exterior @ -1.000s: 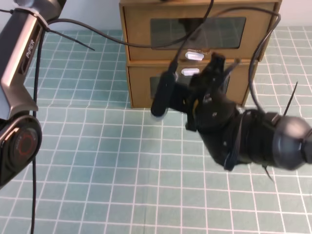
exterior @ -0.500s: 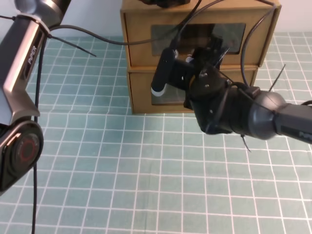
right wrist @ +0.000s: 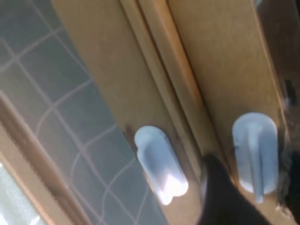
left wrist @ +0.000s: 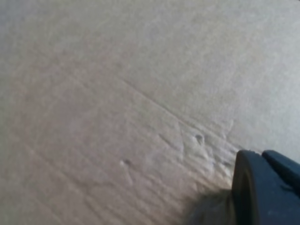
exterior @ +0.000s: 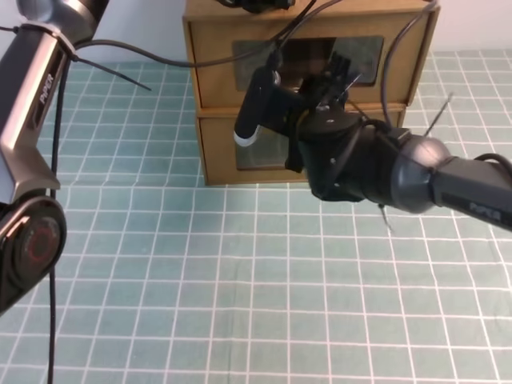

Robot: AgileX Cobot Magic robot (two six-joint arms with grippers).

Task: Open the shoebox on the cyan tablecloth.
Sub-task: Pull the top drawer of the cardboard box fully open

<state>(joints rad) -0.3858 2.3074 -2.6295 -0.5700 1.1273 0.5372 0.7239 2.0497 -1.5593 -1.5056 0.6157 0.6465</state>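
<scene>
My right gripper (exterior: pixel 300 96) crowds the fronts of two stacked boxes (exterior: pixel 216 120). Cables (exterior: pixel 240 60) drape across them. Bare cyan tablecloth (exterior: pixel 240 280) lies ahead.

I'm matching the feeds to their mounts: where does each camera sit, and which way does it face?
High view: above, facing down at the tablecloth, stacked boxes, both arms.
Left wrist: pressed against bare cardboard; two dark fingertips show.
Right wrist: close on two white tabs; a dark finger between them.
High and right-wrist views share the box fronts.
</scene>
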